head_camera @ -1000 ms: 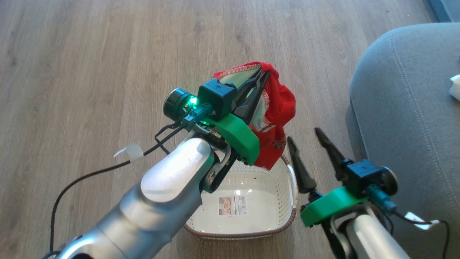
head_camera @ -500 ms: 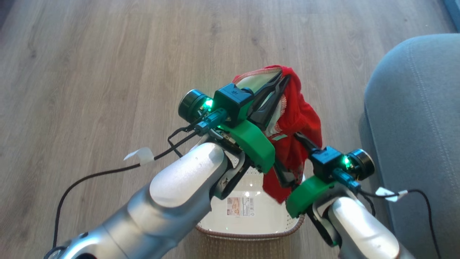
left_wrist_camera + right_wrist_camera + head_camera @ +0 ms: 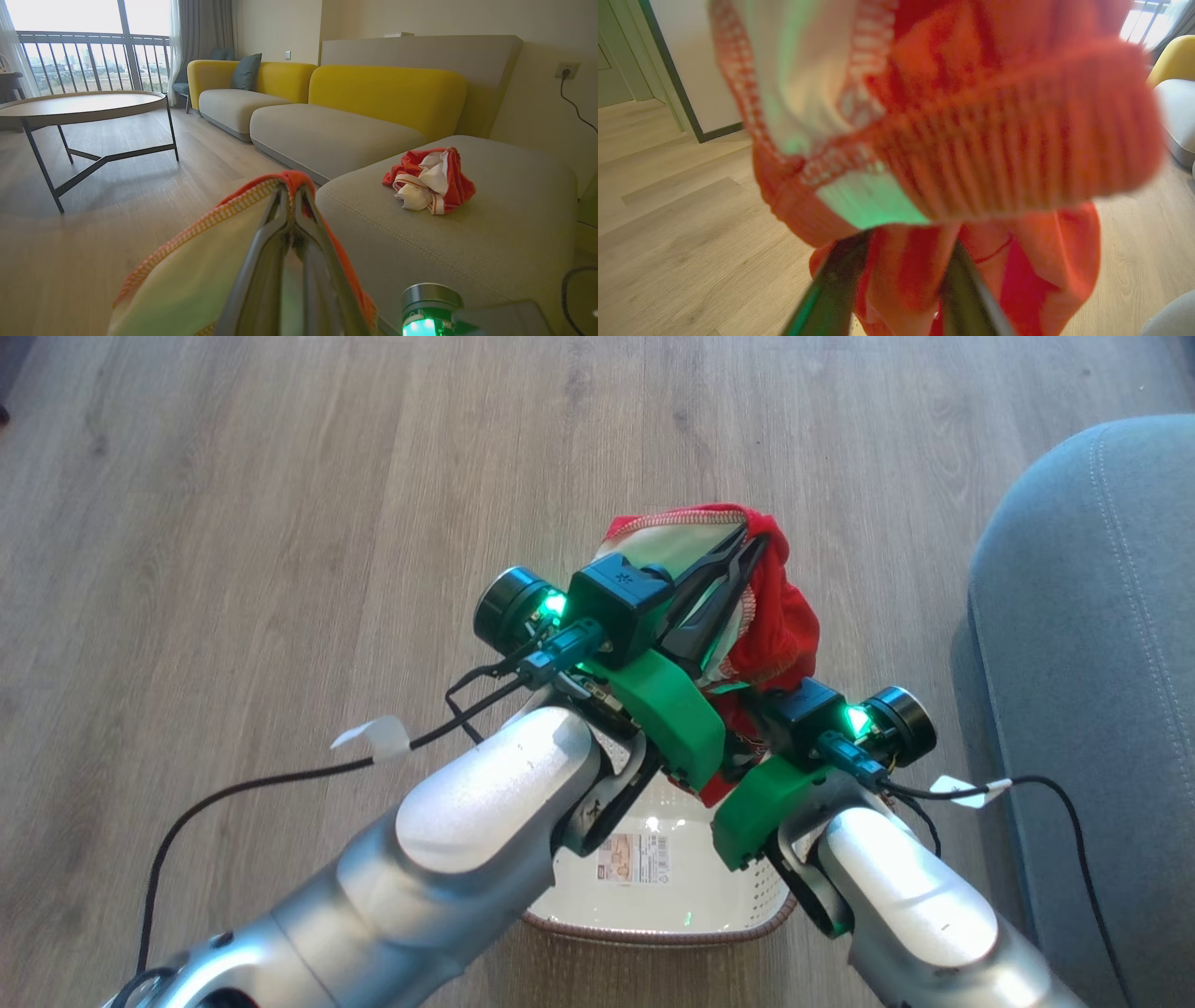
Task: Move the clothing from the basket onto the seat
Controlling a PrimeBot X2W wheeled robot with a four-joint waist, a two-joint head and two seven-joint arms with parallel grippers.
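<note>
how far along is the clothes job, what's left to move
Done: one red-and-white garment lies on the grey seat. In hand: the left gripper, jaws shut, holds a second red garment above the basket; the right gripper straddles its hanging part, jaws apart. Left: carrying it to the seat. The basket's visible floor holds a label, no clothing.

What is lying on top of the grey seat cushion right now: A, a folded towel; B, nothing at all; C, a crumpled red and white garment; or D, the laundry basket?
C: in the left wrist view a crumpled red and white garment rests on top of the seat, while the basket stands on the floor.
</note>
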